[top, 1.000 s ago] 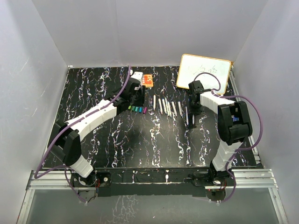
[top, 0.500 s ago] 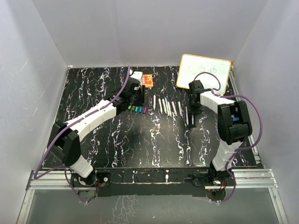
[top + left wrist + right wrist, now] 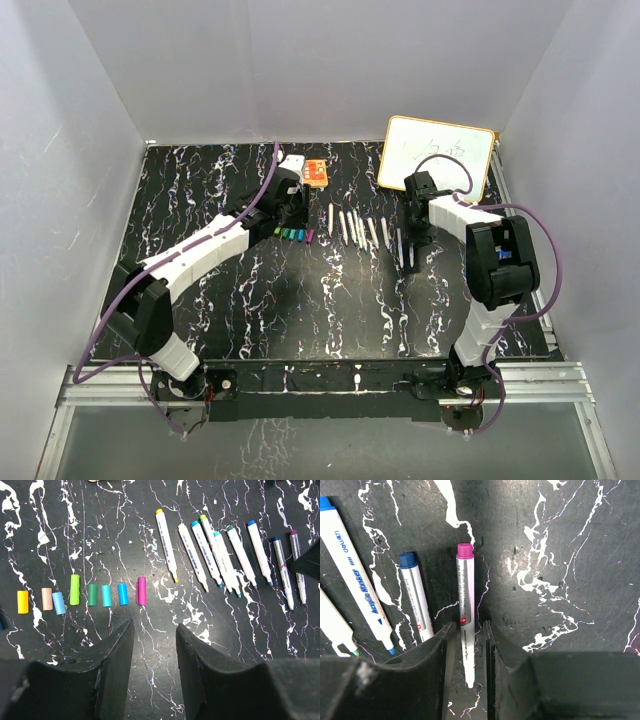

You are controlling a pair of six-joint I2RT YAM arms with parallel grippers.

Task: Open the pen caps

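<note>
Straddling the magenta-ended pen (image 3: 464, 600), my right pincer (image 3: 469, 626) stands slightly apart, not clamping it. My left pincer (image 3: 155, 626) hangs apart and empty, just on the near side of the pen caps (image 3: 106, 595).

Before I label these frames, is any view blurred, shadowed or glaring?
Top external view: evenly lit, sharp, but the slim white marker pens are tiny. Left wrist view: small coloured plastic caps crisp; left gripper's black fingers dark, featureless. Right wrist view: magenta-ended white pen sharp, shadowed between right gripper's black fingers.
</note>
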